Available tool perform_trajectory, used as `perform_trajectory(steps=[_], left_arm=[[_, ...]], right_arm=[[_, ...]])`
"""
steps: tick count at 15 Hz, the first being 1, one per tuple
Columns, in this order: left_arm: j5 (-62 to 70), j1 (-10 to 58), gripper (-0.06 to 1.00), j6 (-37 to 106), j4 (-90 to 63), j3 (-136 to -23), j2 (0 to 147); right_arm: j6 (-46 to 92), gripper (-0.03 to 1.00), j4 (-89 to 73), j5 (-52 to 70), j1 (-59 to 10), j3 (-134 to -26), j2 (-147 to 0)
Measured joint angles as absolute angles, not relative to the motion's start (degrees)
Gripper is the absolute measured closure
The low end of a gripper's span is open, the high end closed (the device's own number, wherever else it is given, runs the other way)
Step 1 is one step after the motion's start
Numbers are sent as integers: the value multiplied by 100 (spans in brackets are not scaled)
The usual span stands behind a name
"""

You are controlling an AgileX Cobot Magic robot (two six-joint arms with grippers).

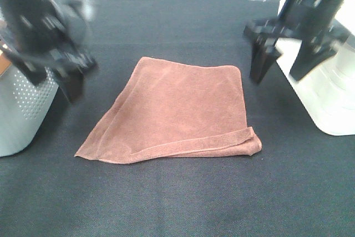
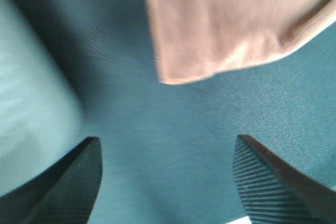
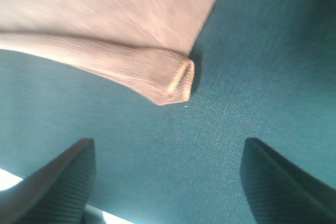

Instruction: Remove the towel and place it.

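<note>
The rust-brown towel point(image 1: 177, 112) lies spread flat on the dark table, with its near right edge rolled over. My left gripper point(image 1: 54, 84) hangs open and empty above the table, just left of the towel. In the left wrist view its open gripper point(image 2: 168, 182) is apart from a towel corner point(image 2: 226, 19). My right gripper point(image 1: 277, 75) hangs open and empty just right of the towel's far right corner. In the right wrist view the open gripper point(image 3: 168, 182) is apart from the towel's rolled corner point(image 3: 173, 80).
A perforated grey basket point(image 1: 19, 112) stands at the left edge, and also shows in the left wrist view point(image 2: 31, 103). A white basket point(image 1: 333, 92) stands at the right edge. The dark tablecloth point(image 1: 177, 203) covers the table.
</note>
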State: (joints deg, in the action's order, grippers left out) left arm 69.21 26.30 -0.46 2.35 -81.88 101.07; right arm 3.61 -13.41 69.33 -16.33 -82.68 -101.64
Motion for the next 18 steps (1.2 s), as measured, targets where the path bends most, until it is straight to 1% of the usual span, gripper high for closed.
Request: perform_trajectory(steps=[5,6,7,9,12,15,16,18], left_arm=[[6944,2630,27,-481,705,-8188,8182],[6944,2630,27,-481,705,-8188,8182],[6944,2630,27,-550,751,-8188,7861],[6944,2630,27,-607,814,-7838,7145],[6944,2630,27,-716,819,-6715,6257],[6944,2630,27,-888,819,-5145,5277],[6893,2630,27,-888,819,-4458,4819],[6692,2630,27,-882,819,-3552,4251]], right_arm=[[361,24,-1341,6956,-1633,-8268,-8703],[361,24,-1341,6956,-1633,-8268,-8703],[372,24,-1341,6956,-1633,-8251,-8451],[401,24,-1341,6956,-1633,-7953,-7964],[470,24,-1318,6956,-1633,-6692,-7030],[516,24,-1100,6950,-1633,-5214,-6142],[521,24,-917,6961,-1633,-4446,-5649],[521,24,-710,6749,-1633,-3592,-4853]])
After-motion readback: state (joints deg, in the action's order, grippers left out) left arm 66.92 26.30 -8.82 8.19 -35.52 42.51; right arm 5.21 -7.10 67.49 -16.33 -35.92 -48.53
